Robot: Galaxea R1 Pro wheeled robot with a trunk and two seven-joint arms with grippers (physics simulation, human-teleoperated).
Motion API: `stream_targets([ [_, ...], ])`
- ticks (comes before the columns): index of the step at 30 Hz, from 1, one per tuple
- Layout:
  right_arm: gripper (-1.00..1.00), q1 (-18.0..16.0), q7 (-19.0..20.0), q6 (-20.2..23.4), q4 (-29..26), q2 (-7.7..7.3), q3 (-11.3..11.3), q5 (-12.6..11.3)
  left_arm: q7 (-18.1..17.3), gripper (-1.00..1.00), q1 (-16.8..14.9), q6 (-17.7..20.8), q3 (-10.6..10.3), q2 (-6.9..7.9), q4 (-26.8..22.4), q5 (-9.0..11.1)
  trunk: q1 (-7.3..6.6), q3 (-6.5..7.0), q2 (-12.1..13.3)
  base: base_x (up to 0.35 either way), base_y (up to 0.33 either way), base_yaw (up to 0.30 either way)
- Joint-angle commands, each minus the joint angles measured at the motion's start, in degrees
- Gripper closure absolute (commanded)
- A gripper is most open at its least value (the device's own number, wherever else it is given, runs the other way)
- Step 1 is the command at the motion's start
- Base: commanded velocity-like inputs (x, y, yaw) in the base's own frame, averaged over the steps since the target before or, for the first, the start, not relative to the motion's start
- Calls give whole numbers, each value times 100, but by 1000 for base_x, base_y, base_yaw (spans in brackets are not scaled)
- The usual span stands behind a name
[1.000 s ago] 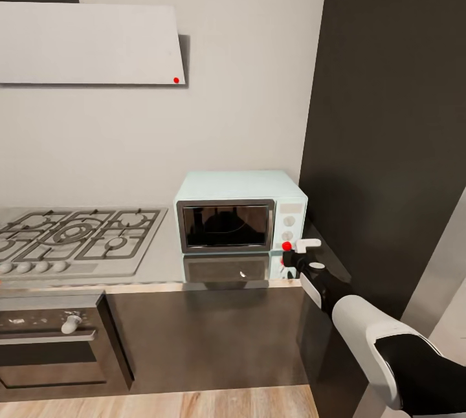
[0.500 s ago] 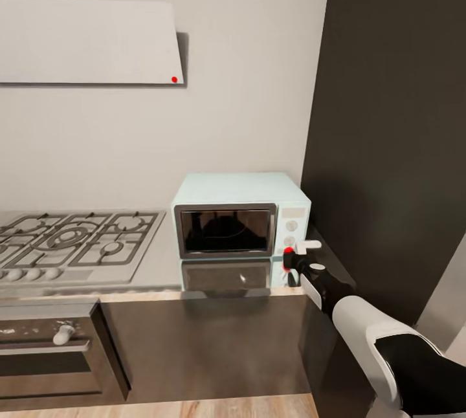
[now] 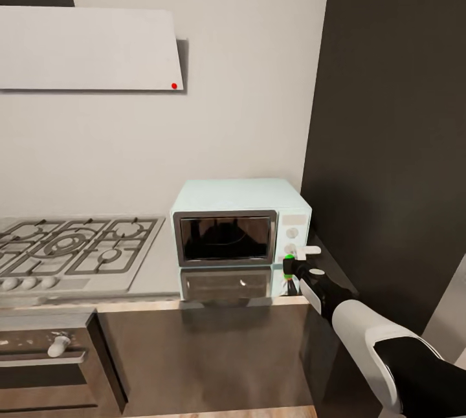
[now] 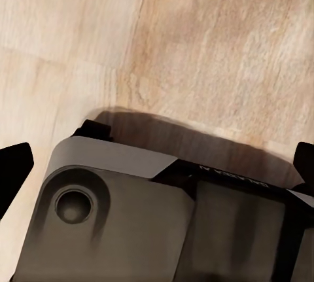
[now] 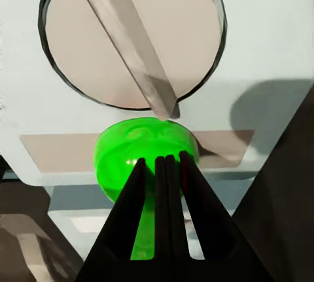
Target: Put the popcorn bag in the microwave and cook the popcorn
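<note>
Bench (image 3: 155,279): grey, reflective; carries microwave (image 3: 239,227), door shut. Right gripper (image 3: 292,263) fingers (image 5: 163,216) closed, touching green marker (image 5: 145,148) below knob (image 5: 131,33). Left gripper state unclear, above wood floor (image 4: 216,46). Hob (image 3: 71,250) well apart.

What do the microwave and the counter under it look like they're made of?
The microwave looks like painted metal or plastic: matte mint-blue shell, with a dark glossy glass door in a dark grey frame. The countertop seems polished steel, since it mirrors the microwave's front.
</note>
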Motion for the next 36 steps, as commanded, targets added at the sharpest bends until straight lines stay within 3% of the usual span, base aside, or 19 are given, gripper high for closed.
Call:
stream_targets([
  [1,100,-82,-36,5,-7,-5,44,-46,21,-100,-3,-16,-46,-1,2,31,117,-6,-1,0,0,0],
  [8,100,-80,-36,5,-6,3,44,-36,31,-100,-3,-24,-51,-34,2,22,117,-6,-1,-93,0,0],
  [25,100,-82,-2,98,-274,-10,56,58,38,-100,-3,-24,-51,-39,2,20,117,-6,-1,-331,0,0],
  [33,100,-82,-1,1134,-938,-26,18,10,38,-100,-3,-16,-51,-39,2,13,117,-6,-1,-289,0,0],
  [36,100,-82,-1,1286,-1067,-31,25,-8,38,-100,-3,-16,-51,-39,2,13,117,-6,-1,-48,0,0],
])
